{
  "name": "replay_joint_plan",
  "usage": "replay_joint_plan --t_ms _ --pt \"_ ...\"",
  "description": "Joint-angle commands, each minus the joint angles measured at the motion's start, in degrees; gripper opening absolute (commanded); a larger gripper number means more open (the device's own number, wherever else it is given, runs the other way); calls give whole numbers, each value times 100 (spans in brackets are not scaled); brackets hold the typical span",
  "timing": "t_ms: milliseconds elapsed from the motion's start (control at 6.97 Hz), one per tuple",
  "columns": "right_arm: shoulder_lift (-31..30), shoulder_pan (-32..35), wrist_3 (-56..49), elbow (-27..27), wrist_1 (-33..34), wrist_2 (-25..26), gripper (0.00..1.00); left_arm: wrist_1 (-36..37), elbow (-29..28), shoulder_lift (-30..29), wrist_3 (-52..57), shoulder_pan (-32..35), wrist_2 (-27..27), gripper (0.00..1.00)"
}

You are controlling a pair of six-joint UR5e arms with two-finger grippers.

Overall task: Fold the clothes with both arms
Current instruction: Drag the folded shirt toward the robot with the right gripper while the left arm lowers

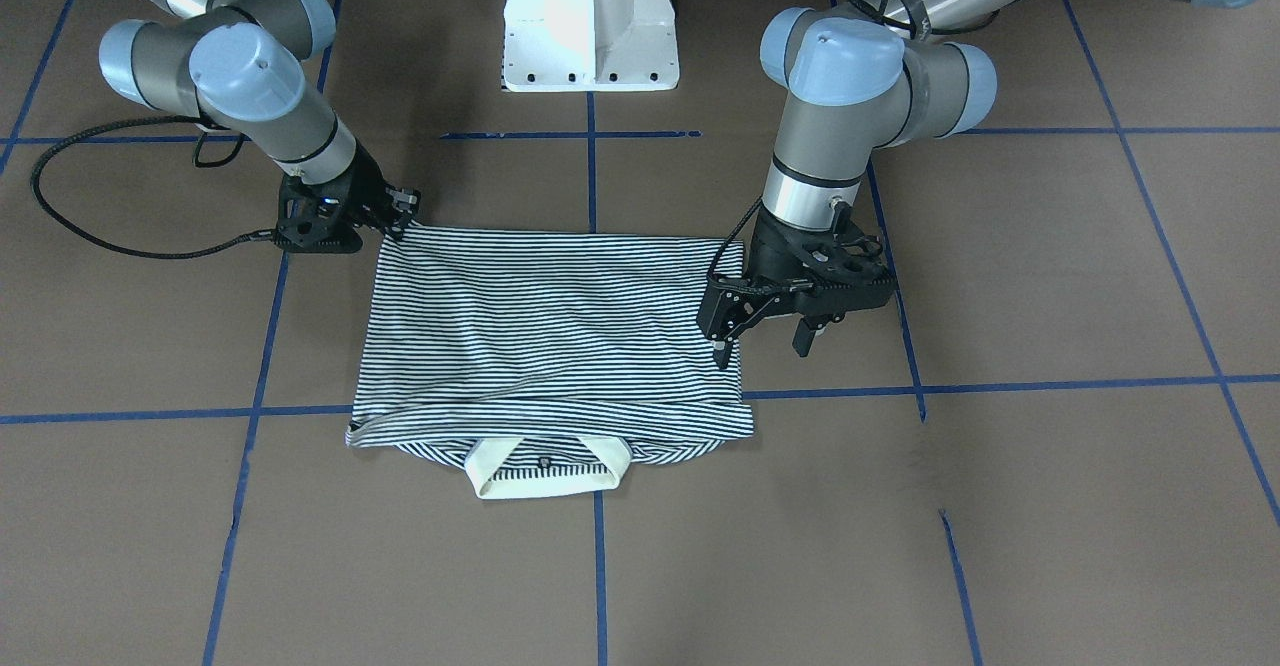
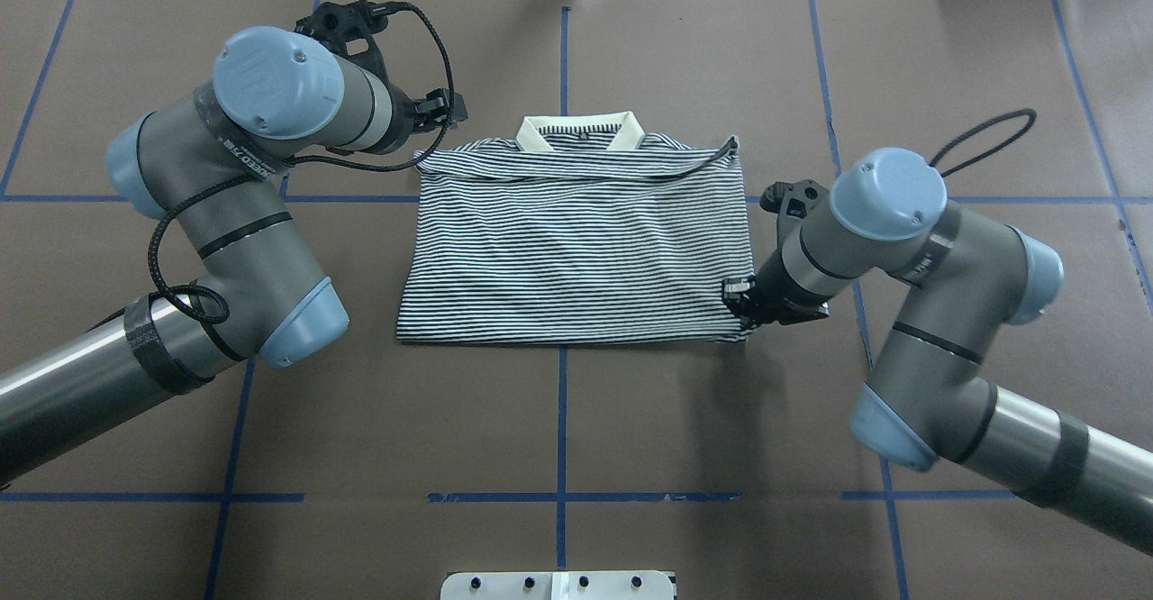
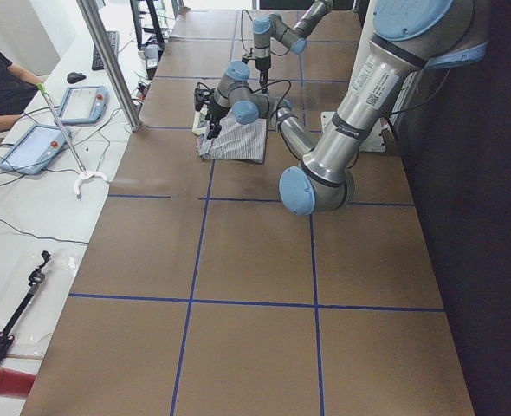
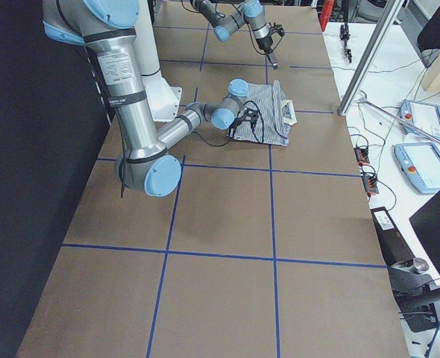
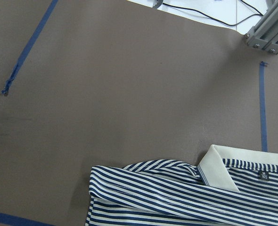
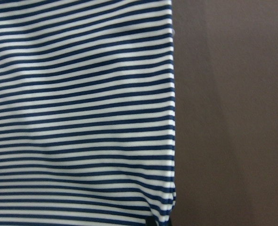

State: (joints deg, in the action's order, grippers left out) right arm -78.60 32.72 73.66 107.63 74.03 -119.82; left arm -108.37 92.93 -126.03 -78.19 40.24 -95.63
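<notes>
Now the shirt (image 1: pixel 550 326) lies halved. Left gripper (image 1: pixel 762 349) hangs, jaws apart; right gripper (image 1: pixel 402 214) sits at a fold corner, gripping it. Next, probably, fresh grasps for a sideways fold.

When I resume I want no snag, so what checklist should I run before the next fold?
1. Polo shirt lying flat in a rectangle: ok.
2. Collar inside the fold: not ok, it sticks out past the far edge.
3. Left hand open: ok.
4. Left hand gripping cloth: not ok, it holds nothing.
5. Right hand gripping the near corner: ok, its jaws are closed on the corner.
</notes>
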Motion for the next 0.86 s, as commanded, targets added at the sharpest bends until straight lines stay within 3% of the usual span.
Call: replay_joint_plan --t_ms 0,287,430,717 --pt "-1257 -815 165 1151 -11 -15 0 0 67 -1 -55 -147 0 100" --pt "-1648 -1606 788 1549 -20 20 0 0 207 -1 -223 -253 9 100" --pt "-1658 -1784 825 1559 -55 20 99 9 329 -1 -232 -323 9 100" --pt "-1615 -1804 843 1699 -81 82 100 227 479 8 -301 -586 -61 100"
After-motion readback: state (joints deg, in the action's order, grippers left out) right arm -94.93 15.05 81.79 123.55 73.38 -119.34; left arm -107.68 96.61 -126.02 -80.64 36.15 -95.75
